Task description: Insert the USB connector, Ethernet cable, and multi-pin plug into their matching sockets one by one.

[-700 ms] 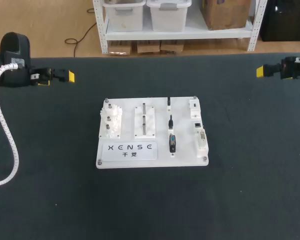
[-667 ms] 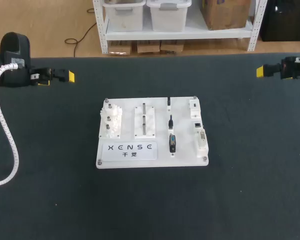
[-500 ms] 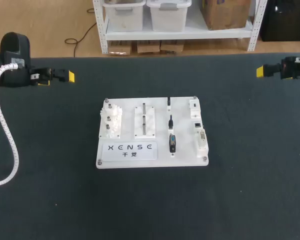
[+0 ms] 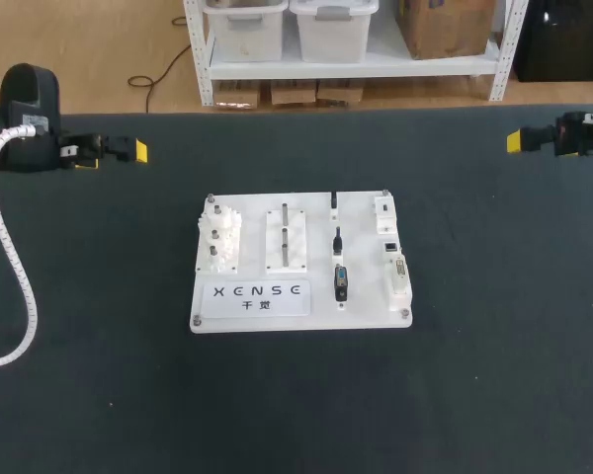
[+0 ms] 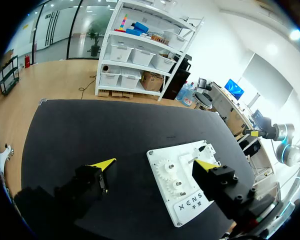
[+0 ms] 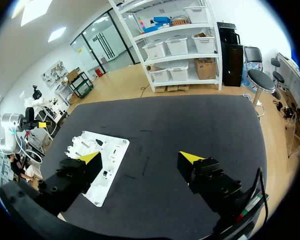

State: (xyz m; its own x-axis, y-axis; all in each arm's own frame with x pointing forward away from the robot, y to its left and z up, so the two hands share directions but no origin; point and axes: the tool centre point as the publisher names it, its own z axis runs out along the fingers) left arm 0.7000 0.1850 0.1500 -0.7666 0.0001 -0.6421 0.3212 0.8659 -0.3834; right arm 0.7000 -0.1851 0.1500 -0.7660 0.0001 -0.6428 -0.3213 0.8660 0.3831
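Left wrist view, nearest first: left gripper (image 5: 154, 164), fingers spread wide, nothing gripped, black table (image 5: 90, 125) and part of the white board showing between them. Just ahead of the fingers, nearer one finger than the other: white board (image 5: 176, 210), with gears (image 5: 166, 174) lying flat on it. Readable as gears only here; just a white block from overhead. Plugs too small to pick out in this view. Far past the board: right gripper (image 5: 253, 133).

Right wrist view, nearest first: own fingers likewise gaping wide, holding nothing. Board ahead and off to one side, partly hidden behind one finger. Connectors not legible here either.

Head view alone gives the plug layout. Toward the board's near edge: multi-pin plug (image 4: 341, 282), lying flat. Farther along the same line: two smaller black plugs (image 4: 337, 240); cannot tell which is USB and which Ethernet. Just beside all three: socket column (image 4: 393, 259), with none of the plugs in it. At the far edge of the table, both grippers out at opposite sides, fingers pointing inward, well apart from the board and from every plug.
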